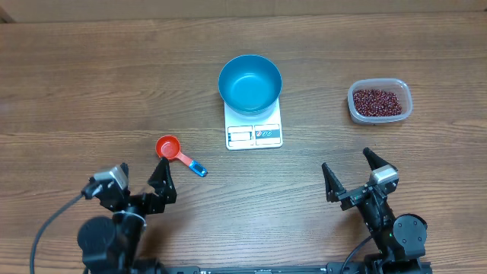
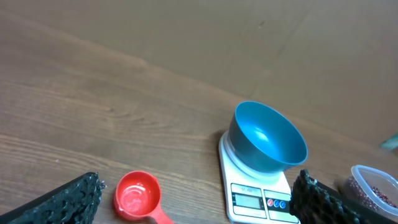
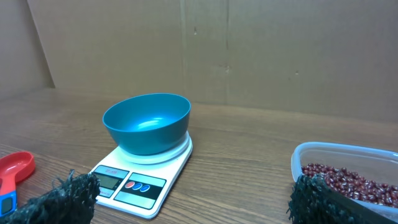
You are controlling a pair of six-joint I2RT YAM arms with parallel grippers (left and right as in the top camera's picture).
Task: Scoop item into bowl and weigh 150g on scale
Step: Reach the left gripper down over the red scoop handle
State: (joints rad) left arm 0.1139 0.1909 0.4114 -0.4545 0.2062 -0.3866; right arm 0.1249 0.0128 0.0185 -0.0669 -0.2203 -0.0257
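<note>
On the wooden counter (image 1: 91, 91), seen from overhead, the blue bowl (image 1: 249, 82) stands on the rear part of the white scale (image 1: 254, 134), whose display and label face the arms. Well apart to the right, a clear plastic tub (image 1: 354, 106) holds the dark red-brown beans (image 1: 377, 101). To the left of the scale lies a red scoop (image 1: 169, 148), cup upward, its handle ending in a blue tip (image 1: 198, 169) that points toward the near right. The left pincer (image 1: 141, 176) sits released just in front of the scoop, touching nothing; the right pincer (image 1: 351, 169) is likewise spread and grasps nothing, nearer the camera than the tub. In the left wrist view, the left pincer (image 2: 198, 180) shows two dark, rough-textured fingers (image 2: 68, 202) at the lower corners, wide apart. Between them appear the scoop (image 2: 138, 194) at left, and the bowl (image 2: 268, 137) on the scale (image 2: 255, 199) at right; the tub (image 2: 373, 186) of beans (image 2: 373, 194) is cut by the right edge. In the right wrist view, the right pincer (image 3: 193, 183) is equally spread, its fingers (image 3: 62, 199) low in the frame. The bowl (image 3: 147, 123) rests centred on the platform of the scale (image 3: 134, 183), with the scoop (image 3: 15, 167) at the left edge and the tub (image 3: 348, 155) of beans (image 3: 351, 180) at the right, before a cardboard wall (image 3: 249, 50).
</note>
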